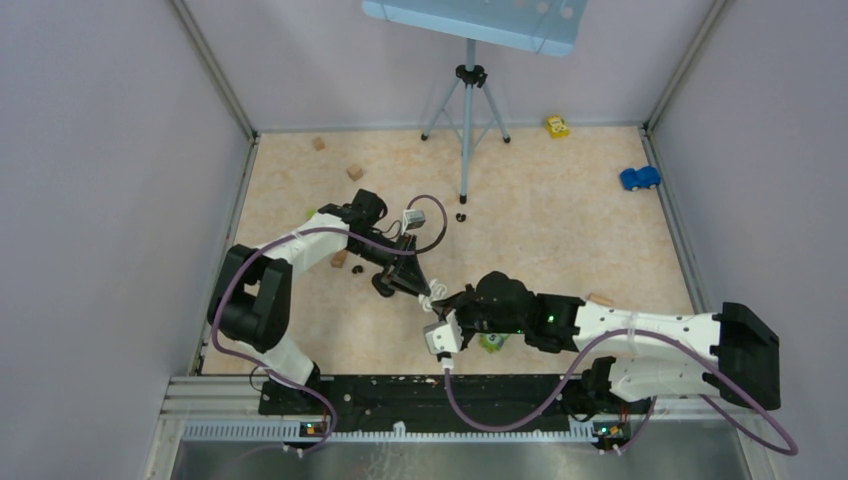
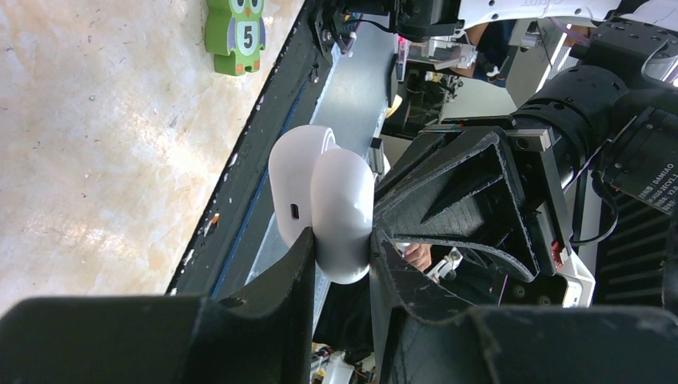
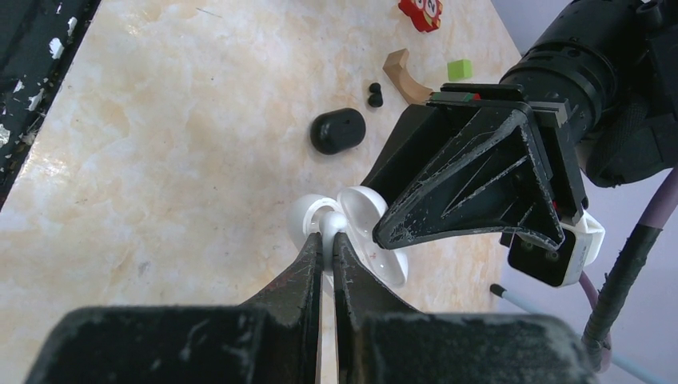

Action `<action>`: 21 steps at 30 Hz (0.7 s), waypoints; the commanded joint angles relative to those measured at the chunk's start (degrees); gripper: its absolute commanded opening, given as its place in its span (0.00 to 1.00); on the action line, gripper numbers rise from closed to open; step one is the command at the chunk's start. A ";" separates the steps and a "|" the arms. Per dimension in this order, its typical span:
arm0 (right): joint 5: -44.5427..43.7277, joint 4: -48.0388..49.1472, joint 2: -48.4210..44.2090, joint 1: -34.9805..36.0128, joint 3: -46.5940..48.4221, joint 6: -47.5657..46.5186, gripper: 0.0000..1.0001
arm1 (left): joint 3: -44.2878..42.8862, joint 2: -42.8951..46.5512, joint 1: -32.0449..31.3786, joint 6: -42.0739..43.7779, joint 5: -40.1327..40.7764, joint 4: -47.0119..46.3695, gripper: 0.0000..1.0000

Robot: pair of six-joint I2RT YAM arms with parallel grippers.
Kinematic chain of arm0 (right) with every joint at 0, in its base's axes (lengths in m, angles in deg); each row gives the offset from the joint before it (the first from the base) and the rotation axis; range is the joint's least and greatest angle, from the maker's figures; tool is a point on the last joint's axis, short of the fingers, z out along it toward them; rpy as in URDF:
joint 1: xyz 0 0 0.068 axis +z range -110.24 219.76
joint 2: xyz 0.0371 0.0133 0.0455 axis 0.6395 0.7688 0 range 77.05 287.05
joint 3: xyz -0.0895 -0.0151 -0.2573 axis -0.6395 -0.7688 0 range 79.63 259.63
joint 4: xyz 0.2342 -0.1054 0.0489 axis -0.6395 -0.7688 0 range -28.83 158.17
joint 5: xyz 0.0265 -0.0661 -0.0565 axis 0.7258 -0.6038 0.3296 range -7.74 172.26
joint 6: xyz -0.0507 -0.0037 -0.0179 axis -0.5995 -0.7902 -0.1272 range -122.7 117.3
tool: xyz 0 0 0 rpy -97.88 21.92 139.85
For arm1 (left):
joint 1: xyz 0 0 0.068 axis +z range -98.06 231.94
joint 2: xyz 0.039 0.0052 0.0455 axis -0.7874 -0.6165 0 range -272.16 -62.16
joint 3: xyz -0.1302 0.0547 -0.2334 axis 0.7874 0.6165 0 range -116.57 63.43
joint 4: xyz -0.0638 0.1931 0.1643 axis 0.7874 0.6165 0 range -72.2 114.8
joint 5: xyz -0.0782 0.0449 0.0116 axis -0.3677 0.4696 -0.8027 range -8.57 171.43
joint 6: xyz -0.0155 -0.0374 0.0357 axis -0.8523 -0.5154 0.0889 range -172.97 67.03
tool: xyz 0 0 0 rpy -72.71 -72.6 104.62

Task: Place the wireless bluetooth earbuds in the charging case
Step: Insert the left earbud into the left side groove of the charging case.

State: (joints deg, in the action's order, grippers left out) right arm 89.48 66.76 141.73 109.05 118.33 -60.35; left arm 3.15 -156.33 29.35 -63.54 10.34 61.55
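Currently left gripper (image 2: 342, 244), jaws part-open, clamps the open white charging case (image 2: 324, 192) at mid-frame. Right gripper (image 3: 328, 238) is pinched shut, apparently on a white earbud (image 3: 324, 218) at the case mouth. Risk: a misaligned bud jams, slips free, or levers the case loose.

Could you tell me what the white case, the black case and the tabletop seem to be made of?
The white case: likely smooth glossy plastic, judging by soft highlights on its rounded shell. The black case: probably plastic too, satin, with only a dull sheen. The tabletop: beige marbled pattern, fairly matt and scuffed; laminate or stone, I cannot tell.
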 commanded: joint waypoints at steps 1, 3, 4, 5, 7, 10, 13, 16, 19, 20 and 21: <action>2.04 -4.54 1.26 1.33 1.64 0.43 0.00 | -2.31 0.13 0.28 0.88 -2.77 -0.07 0.00; 2.10 -4.33 1.53 1.44 1.64 0.62 0.00 | -2.31 0.21 0.31 0.90 -2.74 -0.07 0.00; 1.98 -4.20 1.70 1.60 1.72 0.76 0.00 | -2.31 0.24 0.29 0.90 -2.76 -0.07 0.00; 1.82 -4.13 1.92 1.71 1.73 0.86 0.00 | -2.31 0.28 0.27 0.90 -2.77 0.01 0.00; 1.25 -3.94 2.17 1.89 1.67 0.89 0.01 | -2.30 0.31 0.26 0.90 -2.74 0.01 0.00; 0.80 -3.81 2.36 2.12 1.64 0.94 0.07 | -2.31 0.30 0.28 0.90 -2.75 0.02 0.00; 0.46 -3.73 2.42 2.08 1.78 1.36 0.15 | -2.39 0.31 0.32 0.90 -2.74 0.02 0.00; -0.24 -3.74 2.49 2.29 1.86 1.58 0.18 | -2.39 0.23 0.31 0.90 -2.72 0.09 0.00; -1.07 -3.06 2.26 2.51 1.56 1.37 0.20 | -2.40 0.26 0.32 0.90 -2.64 0.11 0.00; -1.24 -2.99 2.21 2.59 1.48 1.36 0.21 | -2.40 0.30 0.35 0.90 -2.58 0.11 0.00; -1.45 -2.77 2.10 2.62 1.39 1.32 0.21 | -2.40 0.30 0.33 0.90 -2.59 0.11 0.00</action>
State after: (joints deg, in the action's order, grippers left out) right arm 88.69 63.48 143.59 110.74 118.46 -59.54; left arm 2.83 -156.44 29.77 -63.27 11.13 61.55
